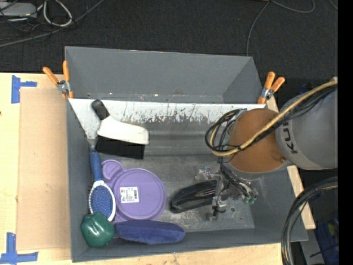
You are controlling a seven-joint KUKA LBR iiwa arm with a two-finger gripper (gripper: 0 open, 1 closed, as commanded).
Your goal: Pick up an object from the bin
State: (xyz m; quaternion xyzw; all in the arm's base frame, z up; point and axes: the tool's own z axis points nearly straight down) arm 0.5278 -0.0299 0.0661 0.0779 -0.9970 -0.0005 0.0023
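My gripper (219, 204) is low in the right half of the bin, under the orange wrist cover. It stands at the right end of a black oblong thing (188, 197) that lies on the bin floor and points left and slightly down. The gripper's lower end touches or nearly touches that end of the black thing; I cannot tell which. Left of the black thing lies a round purple lid (139, 192) with a white label.
Along the left side lie a blue hairbrush (101, 196), a green lump (97, 230), a dark blue oblong piece (149, 232) by the front wall, and a white and black brush (122, 137) near the back left corner.
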